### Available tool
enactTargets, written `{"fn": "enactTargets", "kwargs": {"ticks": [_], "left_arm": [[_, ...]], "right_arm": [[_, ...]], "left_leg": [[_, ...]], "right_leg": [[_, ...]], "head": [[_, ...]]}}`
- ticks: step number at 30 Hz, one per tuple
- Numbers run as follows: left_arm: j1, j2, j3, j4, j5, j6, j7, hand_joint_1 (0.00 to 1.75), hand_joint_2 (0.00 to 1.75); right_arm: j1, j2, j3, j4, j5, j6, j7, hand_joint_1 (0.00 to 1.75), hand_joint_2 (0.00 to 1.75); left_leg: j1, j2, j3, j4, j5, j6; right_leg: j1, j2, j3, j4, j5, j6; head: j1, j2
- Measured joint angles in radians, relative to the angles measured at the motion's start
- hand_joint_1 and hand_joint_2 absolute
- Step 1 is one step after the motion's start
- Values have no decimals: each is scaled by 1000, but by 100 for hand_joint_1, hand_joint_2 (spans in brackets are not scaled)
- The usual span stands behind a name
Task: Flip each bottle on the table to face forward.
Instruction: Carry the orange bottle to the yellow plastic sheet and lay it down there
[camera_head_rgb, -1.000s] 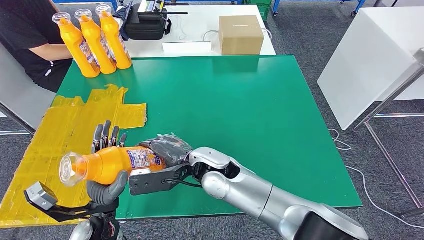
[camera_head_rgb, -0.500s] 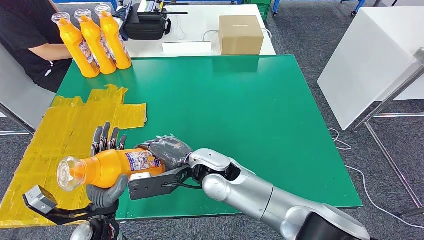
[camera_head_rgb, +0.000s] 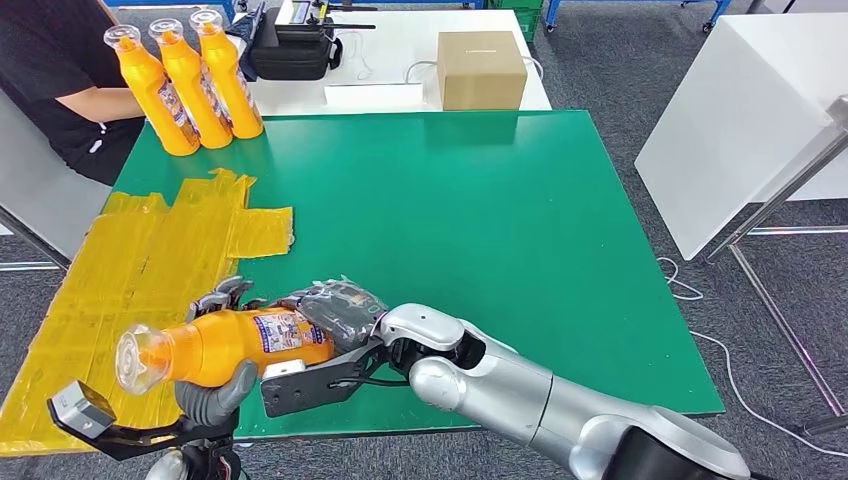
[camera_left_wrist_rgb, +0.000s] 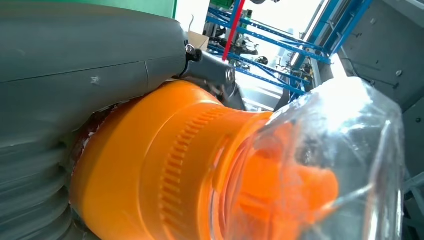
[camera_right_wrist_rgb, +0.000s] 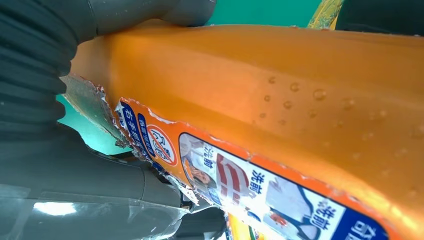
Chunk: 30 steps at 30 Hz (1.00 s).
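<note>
A: Where was the bottle at that moment?

B: The orange plastic bottle with the clear cap (camera_head_rgb: 215, 342) lay on its side in the air, over the near left corner of the green tabletop (camera_head_rgb: 480, 230), well above the patch of yellow tape (camera_head_rgb: 140, 260). Its cap pointed to the robot's left and its printed label faced up.

A: Which hand had it?

B: Both. The left hand (camera_head_rgb: 212, 385) cupped the neck end from beneath, thumb curled up against the orange shoulder, with darker fingers (camera_head_rgb: 222, 293) closing over the far side. The right hand (camera_head_rgb: 340, 305), in its grey cover, was wrapped round the base end. In the right wrist view the label (camera_right_wrist_rgb: 250, 180) sat right against that hand, and the left wrist view showed the ribbed orange collar (camera_left_wrist_rgb: 175, 165) pressed into the grey palm.

A: So how far along would you put the task?

B: Three more orange bottles (camera_head_rgb: 185, 85) stood upright in a tight row at the far left corner, near a seated person in black (camera_head_rgb: 50, 70). Whether those count as already turned, I couldn't tell. My judgement: the held bottle was mid-flip, passing between hands, and it was not yet set down facing forward. That placement remained.

A: Anything else about?

B: A cardboard box (camera_head_rgb: 482, 68) on the white table behind.
</note>
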Motion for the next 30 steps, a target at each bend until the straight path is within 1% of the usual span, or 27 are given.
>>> {"fn": "enactTargets", "kwargs": {"ticks": [14,15,18,19,21,23,25,28,30], "left_arm": [[0,0,4,0,1,-9,-6,175,175],[0,0,4,0,2,-9,-6,175,175],[0,-1,5,0,2,-10,-8,175,175],[-1,-1,5,0,2,-10,-9,175,175],[-2,-2,5,0,2,-10,-11,175,175],[-4,-3,6,-1,1,-8,-11,175,175],[-6,-3,9,-1,-10,6,-11,175,175],[-8,-3,22,-3,-69,69,-22,175,175],[-10,2,38,-11,-136,131,-36,175,175]], "right_arm": [[0,-3,4,-5,0,-1,-2,175,175],[0,-4,4,-5,0,-1,-2,169,175],[1,-6,4,-6,4,-7,-2,113,175],[2,-8,3,-8,9,-15,-2,99,175],[6,-12,2,-13,24,-33,-3,50,175],[9,-16,2,-20,37,-45,-4,0,87],[14,-22,0,-28,51,-59,-4,0,0],[43,-41,-21,-54,73,-96,-6,0,0],[71,-69,-57,-87,84,-125,-12,0,0]], "left_leg": [[0,0,0,0,0,0],[0,0,0,0,0,0],[0,0,0,0,0,0],[0,0,0,0,0,0],[0,0,0,0,0,0],[0,0,0,0,0,0],[0,0,0,0,0,0],[0,0,0,0,0,0],[0,-1,0,0,0,0]], "right_leg": [[0,0,0,0,0,0],[0,0,0,0,0,0],[0,0,0,0,0,0],[0,0,0,0,0,0],[0,0,0,0,0,0],[0,0,0,0,0,0],[0,0,0,0,0,0],[0,0,0,0,0,0],[0,0,0,0,0,0]], "head": [[0,0],[0,0],[0,0],[0,0],[0,0],[0,0],[0,0],[0,0],[0,0]]}}
